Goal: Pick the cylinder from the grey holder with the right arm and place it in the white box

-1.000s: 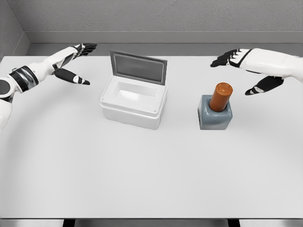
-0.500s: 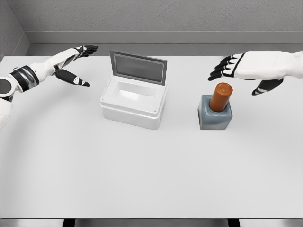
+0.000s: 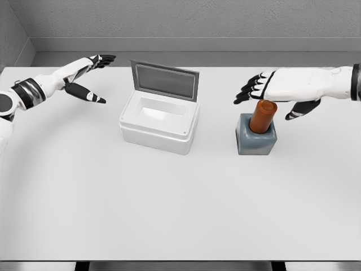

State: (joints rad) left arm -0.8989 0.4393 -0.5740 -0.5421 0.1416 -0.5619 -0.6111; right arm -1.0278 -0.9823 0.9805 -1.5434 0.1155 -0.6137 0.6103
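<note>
Two arms over one big white table [image 3: 169,203], and that table fills nearly the whole head view. Next in size, the white box [image 3: 159,122], sitting at about ten o'clock from the picture's middle, its grey-lined lid [image 3: 164,80] standing up at the back edge and the inside open to view. Over on the right, at around three o'clock, the grey holder [image 3: 256,139] rests on the tabletop, well apart from the box. The orange cylinder [image 3: 262,116] stands in it, leaning slightly right, top end poking clear of the holder. Right hand [image 3: 282,90] comes in from three o'clock and hovers just above the cylinder's top, dark fingers [image 3: 248,90] spread and pointing left, thumb hanging down at the cylinder's right — gripping nothing. Left hand [image 3: 84,73] sits up at ten o'clock near the far-left table edge, fingers loosely splayed, holding nothing, well away from the box.
</note>
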